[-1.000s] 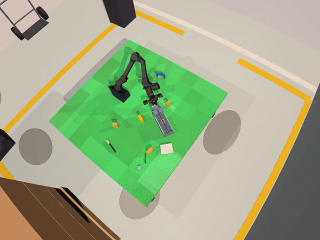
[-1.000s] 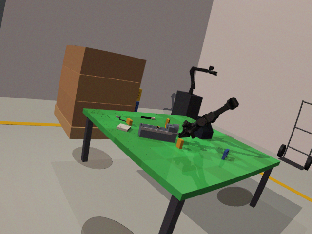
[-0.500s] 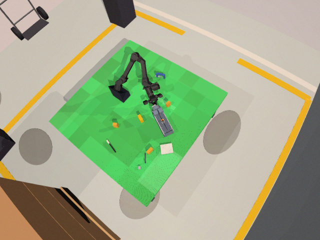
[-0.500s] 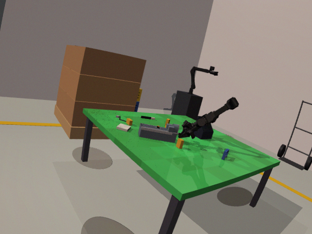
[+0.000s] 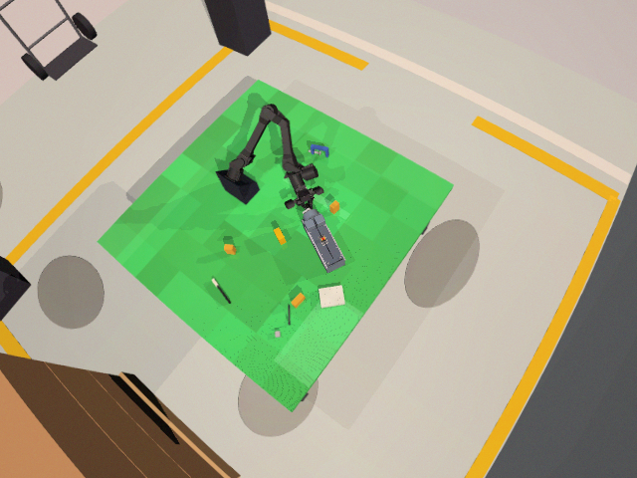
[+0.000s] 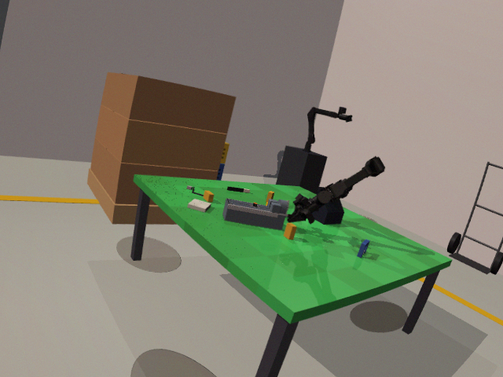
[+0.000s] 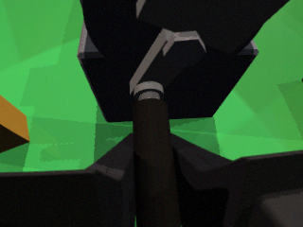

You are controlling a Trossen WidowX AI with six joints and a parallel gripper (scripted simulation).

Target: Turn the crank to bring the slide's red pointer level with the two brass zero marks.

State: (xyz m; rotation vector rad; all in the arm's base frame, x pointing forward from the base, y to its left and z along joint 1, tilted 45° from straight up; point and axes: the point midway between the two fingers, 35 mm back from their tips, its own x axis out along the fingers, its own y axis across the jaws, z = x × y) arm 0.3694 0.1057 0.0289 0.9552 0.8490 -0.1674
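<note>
The grey machine [image 5: 336, 263] [image 6: 251, 217] stands on the green table, its long side rails running away from my gripper. Its small red-orange pointer [image 5: 322, 239] [image 6: 255, 204] shows partway along the slide. The brass zero marks are too small to tell, so whether the pointer is level with them cannot be seen. At the machine's near end, the crank arm [image 7: 151, 61] carries a dark brown cylindrical handle [image 7: 151, 115] with a pale collar. My gripper [image 5: 307, 205] [image 6: 290, 217] [image 7: 149, 139] is shut on this handle, one finger on each side.
An orange block [image 5: 334, 207] [image 6: 290, 232] [image 7: 13, 124] stands close beside the gripper. A yellow block [image 5: 279, 235] is on the machine's other side. A white box [image 5: 331, 296] [image 6: 199, 205] lies past its far end. A blue bracket [image 5: 319, 147] [image 6: 363, 248] stands behind the gripper.
</note>
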